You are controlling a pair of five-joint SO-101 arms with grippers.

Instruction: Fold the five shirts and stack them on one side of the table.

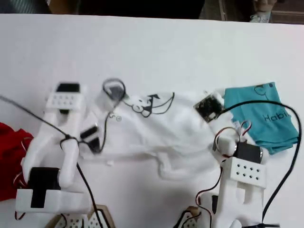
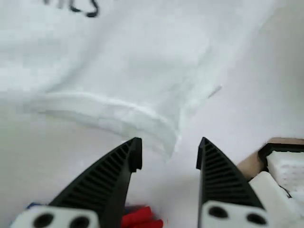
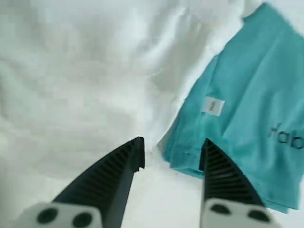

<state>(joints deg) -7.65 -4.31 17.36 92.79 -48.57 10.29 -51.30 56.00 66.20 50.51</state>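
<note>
White shirt (image 1: 156,128) spread flat on table (image 1: 142,52), left gripper (image 2: 169,142) jaws apart over its folded hem edge, right gripper (image 3: 172,141) jaws apart over its border with folded teal shirt (image 1: 263,116) touching it, red shirt (image 1: 8,156) apart from it, past left arm.

Shirts: 3 total. 1 white shirt (image 1: 156,128) w/ 1 black drawing on it, 1 teal shirt (image 1: 263,118), 1 red shirt (image 1: 9,156).
Small white tag (image 3: 212,105): 1, on the teal one.
Tables: 1 white table (image 1: 142,47).
Arms: 2, i.e. 1 left arm (image 1: 52,156) + 1 right arm (image 1: 242,175).
Grippers: 2, i.e. 1 left gripper (image 2: 170,145) + 1 right gripper (image 3: 172,145).
Black fingers (image 2: 114,175): 2 per gripper, so 4 in all.
Shirts by colour again: white x1, teal x1, red x1.
</note>
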